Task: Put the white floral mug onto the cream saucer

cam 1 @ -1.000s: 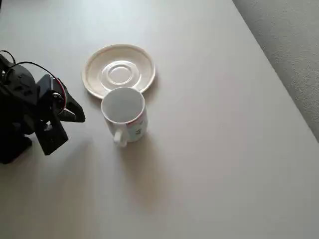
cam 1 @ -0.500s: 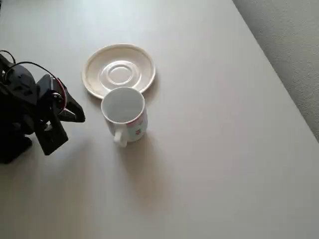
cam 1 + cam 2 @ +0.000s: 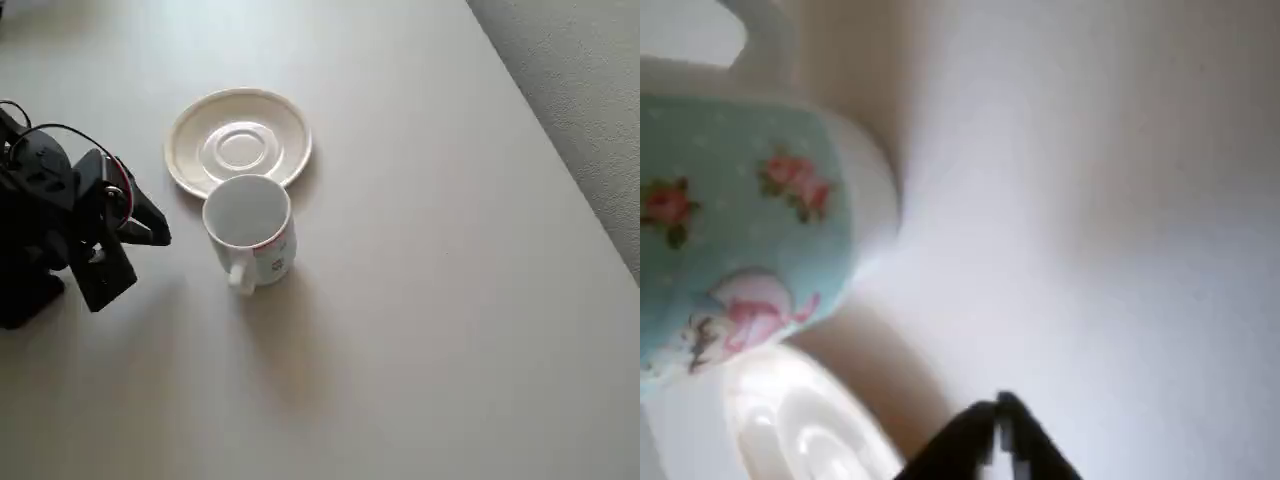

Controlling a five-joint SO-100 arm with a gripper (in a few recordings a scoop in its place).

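**Mug beside saucer, fingers off to the side**

Overhead view: white floral mug (image 3: 248, 229) upright on the pale bench (image 3: 430, 300), left of frame centre, mouth up, plain white inside, loop handle pointing toward the lower edge of the frame. Small reddish marks just visible on its lower right side. Directly above it in the frame, the cream saucer (image 3: 238, 142), flat on the bench, raised ring around a bare central well. Mug rim overlapping the saucer's lower edge in the picture; touching or merely just beside, cannot tell. Mug standing on the bench, not on the saucer.

At the left edge of the frame, the black arm with its fingers (image 3: 150, 222) pointing right toward the mug, near it but apart, holding nothing. Fingertips dark there; fully closed or apart, cannot tell. Black cable (image 3: 60, 128) looping over the arm's upper part. Bare bench between the fingers and the mug. Grey textured surface (image 3: 580, 90) past the bench edge in the upper right corner.

Wrist view: blurred, lying on its side. Mug (image 3: 750, 220) filling the upper left, pale blue-green band with pink-red roses. Glossy saucer rim (image 3: 800, 430) at lower left. Dark fingertip (image 3: 990, 445) at the bottom edge, clear of both.
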